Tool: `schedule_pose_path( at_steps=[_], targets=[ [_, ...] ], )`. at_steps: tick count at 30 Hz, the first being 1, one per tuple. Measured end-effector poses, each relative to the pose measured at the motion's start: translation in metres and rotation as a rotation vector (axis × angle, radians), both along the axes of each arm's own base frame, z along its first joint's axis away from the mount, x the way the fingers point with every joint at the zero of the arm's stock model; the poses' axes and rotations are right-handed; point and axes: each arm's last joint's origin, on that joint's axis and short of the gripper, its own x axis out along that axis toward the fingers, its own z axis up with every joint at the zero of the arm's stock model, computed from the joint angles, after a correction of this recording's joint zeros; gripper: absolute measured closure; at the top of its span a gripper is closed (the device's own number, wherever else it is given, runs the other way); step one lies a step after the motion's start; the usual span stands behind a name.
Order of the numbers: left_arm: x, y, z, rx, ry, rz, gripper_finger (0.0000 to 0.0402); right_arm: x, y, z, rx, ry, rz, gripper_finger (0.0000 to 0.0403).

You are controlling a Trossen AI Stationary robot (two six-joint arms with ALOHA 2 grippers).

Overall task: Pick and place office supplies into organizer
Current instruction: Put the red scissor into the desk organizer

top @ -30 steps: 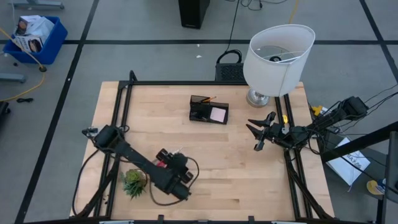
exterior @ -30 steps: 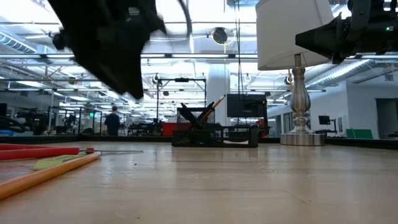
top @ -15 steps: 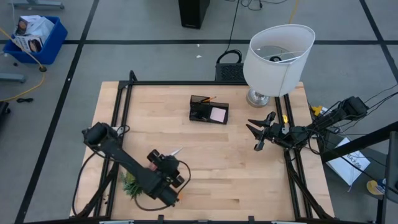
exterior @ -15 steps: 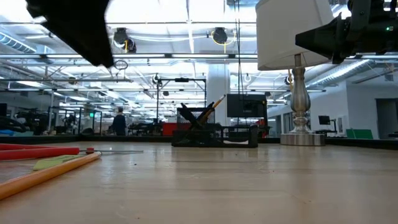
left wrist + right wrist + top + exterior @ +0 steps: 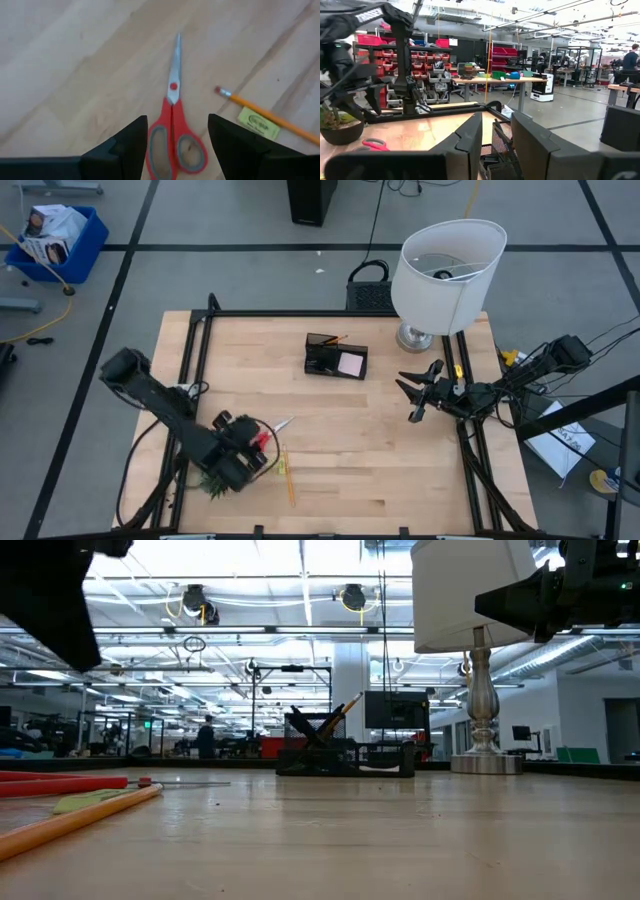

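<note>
Two fingers of my left gripper (image 5: 177, 145) stand apart, holding nothing, above the scissors (image 5: 173, 127) (pencil (image 5: 262, 118) beside). My right gripper (image 5: 412, 395) waits open, empty, near the lamp (image 5: 445, 270).

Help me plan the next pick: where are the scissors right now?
In the high view, the scissors lie front-left on the table, under the left gripper, with a pencil just to their right.

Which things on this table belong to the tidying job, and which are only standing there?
Belong to the job:
- red-handled scissors, between the open left gripper's fingers
- pencil beside them
- yellow-green eraser beside the pencil
- black organizer, with a pink sticky-note pad and a pencil already in it

Only standing there:
- white lamp
- small potted plant
</note>
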Motion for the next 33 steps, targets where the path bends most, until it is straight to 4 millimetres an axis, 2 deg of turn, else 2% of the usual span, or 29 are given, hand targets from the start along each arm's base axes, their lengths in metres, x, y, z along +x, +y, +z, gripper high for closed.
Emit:
schedule_pose_path(
  at_steps=[6,10,16,22,33],
  targets=[
    [-0.027,0.025,-0.007,-0.133,-0.023,-0.023,0.0188,0.0,0.0,0.0,0.0,0.0,0.0,0.0303],
    [-0.037,0.037,-0.018,-0.16,0.016,-0.062,0.0188,0.0,0.0,0.0,0.0,0.0,0.0,0.0303],
    [-0.04,0.046,-0.038,-0.228,0.091,-0.113,0.0188,0.0,0.0,0.0,0.0,0.0,0.0,0.0303],
    [-0.038,0.045,-0.051,-0.316,0.081,-0.166,0.0188,0.0,0.0,0.0,0.0,0.0,0.0,0.0303],
    [-0.043,0.05,-0.07,-0.342,0.056,-0.155,0.0188,0.0,0.0,0.0,0.0,0.0,0.0,0.0303]
  ],
)
